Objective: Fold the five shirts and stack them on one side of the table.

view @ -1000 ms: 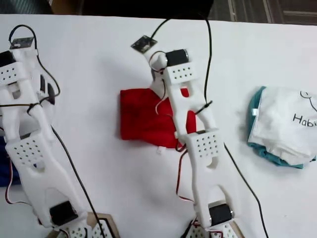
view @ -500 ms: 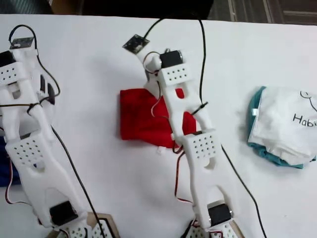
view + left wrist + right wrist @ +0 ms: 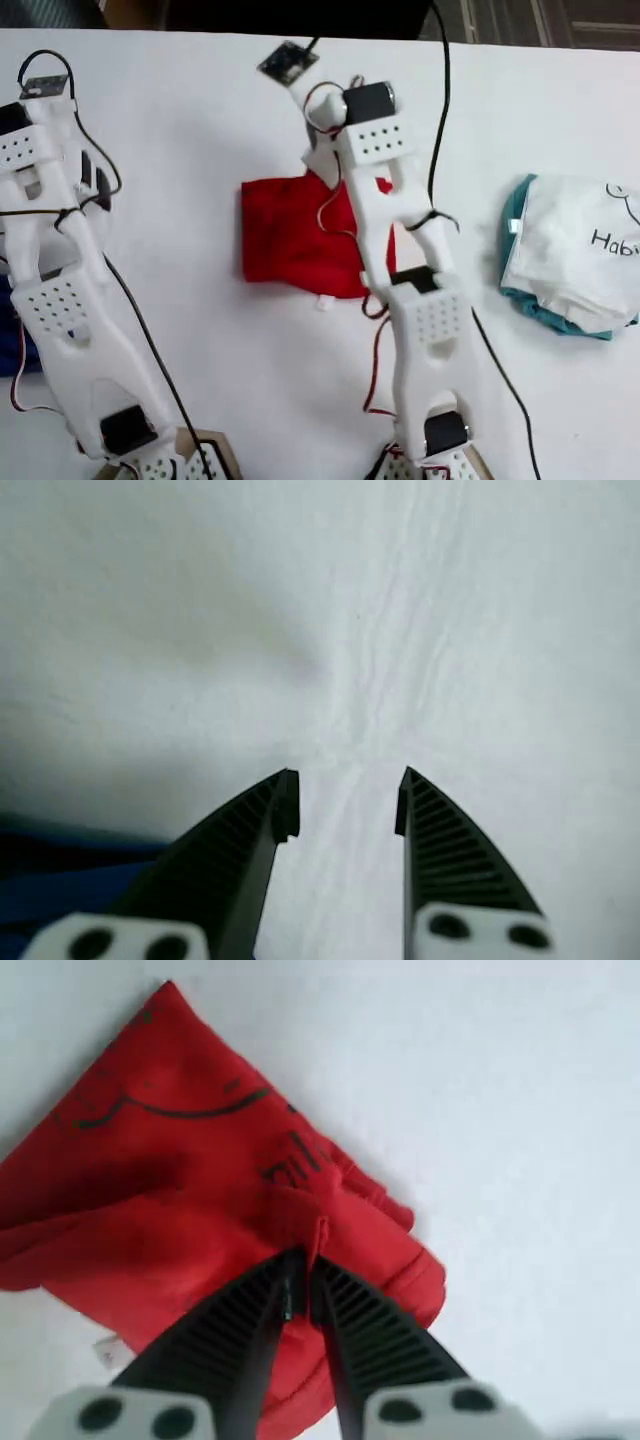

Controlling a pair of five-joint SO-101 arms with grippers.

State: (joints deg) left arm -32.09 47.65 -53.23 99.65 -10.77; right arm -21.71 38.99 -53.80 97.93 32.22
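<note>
Mid-table, red shirt (image 3: 290,235) lies in a rough folded rectangle, with right arm (image 3: 400,230) across its right edge. Right jaws are pinched almost closed on a raised fold of it. White-and-teal folded stack (image 3: 570,255) sits near the right edge of the table (image 3: 200,130), well apart. Left jaws are partly open over bare table, holding nothing. Blue cloth (image 3: 8,345) at the left edge, beside left arm (image 3: 60,300).

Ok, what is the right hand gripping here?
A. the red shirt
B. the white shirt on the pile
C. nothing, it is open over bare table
A: the right wrist view shows the right hand shut on a raised fold of the red shirt.
</note>
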